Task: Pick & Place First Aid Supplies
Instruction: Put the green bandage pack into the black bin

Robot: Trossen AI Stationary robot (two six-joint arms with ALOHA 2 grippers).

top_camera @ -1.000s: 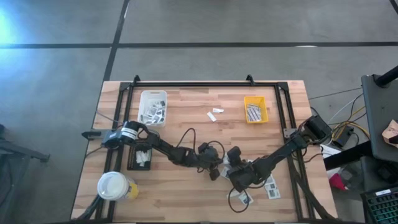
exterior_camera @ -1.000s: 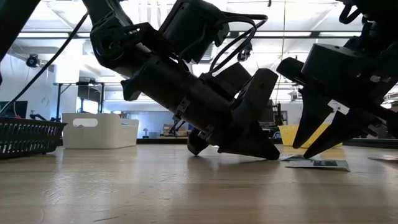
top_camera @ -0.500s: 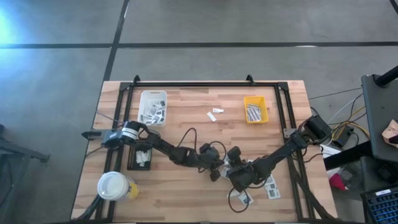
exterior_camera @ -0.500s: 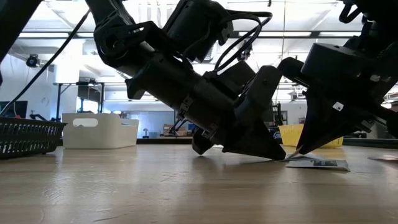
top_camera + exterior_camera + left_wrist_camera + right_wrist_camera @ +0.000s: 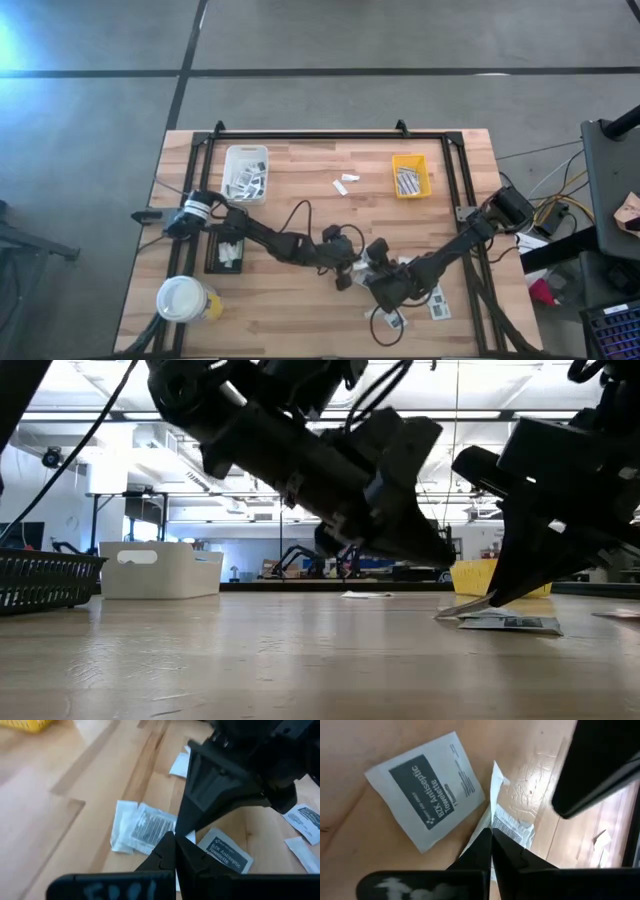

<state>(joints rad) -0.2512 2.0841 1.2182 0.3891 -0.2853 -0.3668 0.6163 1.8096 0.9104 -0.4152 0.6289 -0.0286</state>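
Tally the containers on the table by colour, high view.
White tray: 1
Yellow tray: 1
Black tray: 1
White-topped yellow cup: 1
Total: 4

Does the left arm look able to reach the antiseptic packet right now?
Probably not cleanly. The right claw, seemingly shut on a neighbouring packet, stands right beside the antiseptic packet, crowding the shut left claw.
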